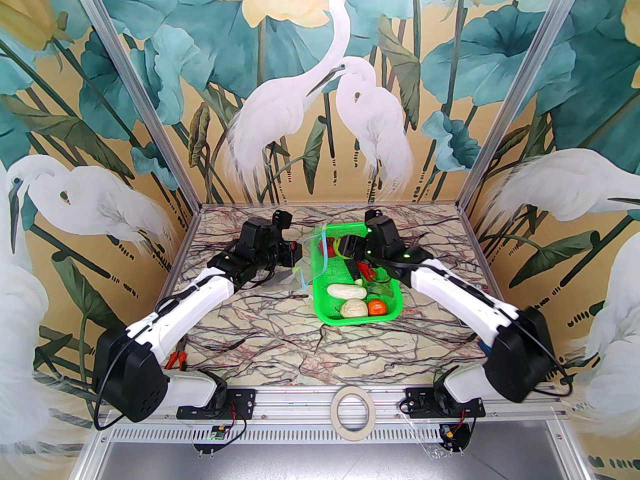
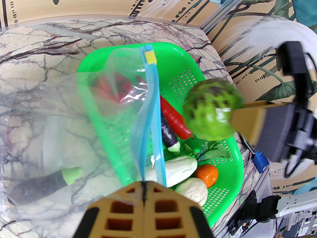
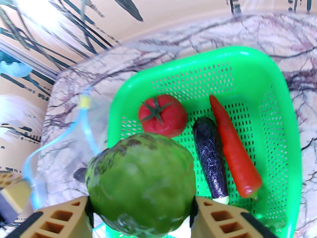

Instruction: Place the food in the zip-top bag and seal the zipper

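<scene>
- Left side first: our left gripper (image 2: 143, 197) is clamped tight on the zipper (image 2: 151, 103), holding the zip-top bag (image 2: 74, 113) up, its mouth edge over the green basket (image 2: 223, 162).
- Moving right, the right gripper (image 3: 140, 202) has its jaws spread around a green apple (image 3: 141, 172), gripping it above the basket, beside the bag.
- Below, we see tomato (image 3: 162, 115), eggplant (image 3: 210, 155) and chili (image 3: 235, 152) lying in the basket.

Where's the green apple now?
In the right wrist view, the green apple is clamped in the right gripper over the green basket, near the tomato, with the zip-top bag to its left.
</scene>
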`<state>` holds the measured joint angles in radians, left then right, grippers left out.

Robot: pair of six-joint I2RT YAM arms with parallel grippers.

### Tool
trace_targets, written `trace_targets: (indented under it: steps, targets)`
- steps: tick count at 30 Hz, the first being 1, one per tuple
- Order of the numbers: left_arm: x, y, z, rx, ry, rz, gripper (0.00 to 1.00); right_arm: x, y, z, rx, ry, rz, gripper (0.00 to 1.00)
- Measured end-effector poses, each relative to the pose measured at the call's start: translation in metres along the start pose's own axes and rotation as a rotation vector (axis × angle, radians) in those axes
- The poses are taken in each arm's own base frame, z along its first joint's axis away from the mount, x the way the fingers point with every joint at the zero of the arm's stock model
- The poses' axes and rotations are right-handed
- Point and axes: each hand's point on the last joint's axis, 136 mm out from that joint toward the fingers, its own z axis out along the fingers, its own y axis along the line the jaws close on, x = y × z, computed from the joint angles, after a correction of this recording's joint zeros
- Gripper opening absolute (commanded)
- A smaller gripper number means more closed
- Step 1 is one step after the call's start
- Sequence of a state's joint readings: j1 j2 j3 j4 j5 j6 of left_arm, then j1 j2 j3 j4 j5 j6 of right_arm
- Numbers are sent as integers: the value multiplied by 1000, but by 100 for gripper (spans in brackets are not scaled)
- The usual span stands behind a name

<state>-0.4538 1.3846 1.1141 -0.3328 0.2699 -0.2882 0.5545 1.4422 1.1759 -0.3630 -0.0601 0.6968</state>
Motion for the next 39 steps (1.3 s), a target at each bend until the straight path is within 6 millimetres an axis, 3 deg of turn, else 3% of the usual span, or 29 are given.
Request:
trace_targets:
  steps: [8, 11, 14, 29, 39]
  targets:
    - [-4, -4, 0, 17, -2, -3, 0, 15, 43, -6, -131, 60, -57, 29]
    - [-5, -6, -1, 25, -4, -3, 0, 22, 58, 1, -166, 84, -73, 30]
    - [-6, -7, -1, 29, -5, -3, 0, 29, 59, 11, -160, 105, -80, 30]
    - [-6, -5, -7, 9, -8, 4, 0, 27, -15, 36, 88, 106, -19, 67]
    - [-6, -5, -12, -3, -13, 9, 0, 80, -64, 94, 191, 291, 16, 73]
